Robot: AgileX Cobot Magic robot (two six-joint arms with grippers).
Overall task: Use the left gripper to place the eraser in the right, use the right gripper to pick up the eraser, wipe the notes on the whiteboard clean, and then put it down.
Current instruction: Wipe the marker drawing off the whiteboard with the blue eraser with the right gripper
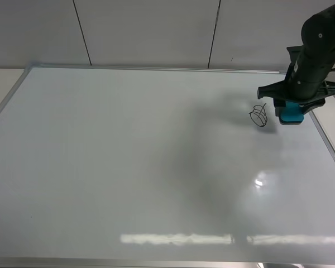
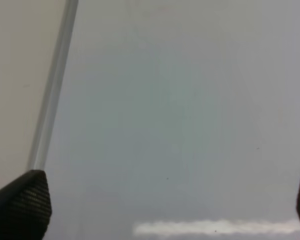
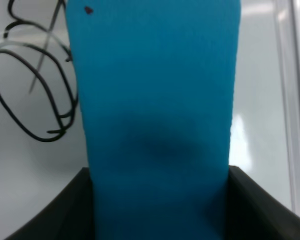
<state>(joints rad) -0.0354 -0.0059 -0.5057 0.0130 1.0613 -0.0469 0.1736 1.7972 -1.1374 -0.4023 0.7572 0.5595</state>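
While the right claw [image 1: 293,106] clamps one eraser [image 1: 290,116], one scribble [image 1: 259,115] sits just beside it on one whiteboard [image 1: 128,167]. Second, the left claw [image 2: 162,205] gapes, empty.

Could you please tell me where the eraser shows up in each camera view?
Exterior high: the eraser is at far right, just right of the notes.
Left wrist: not in it; plain whiteboard there.
Right wrist: it fills most of the picture, between the fingers.
Shared landmark: the notes, beside the eraser in both those views.
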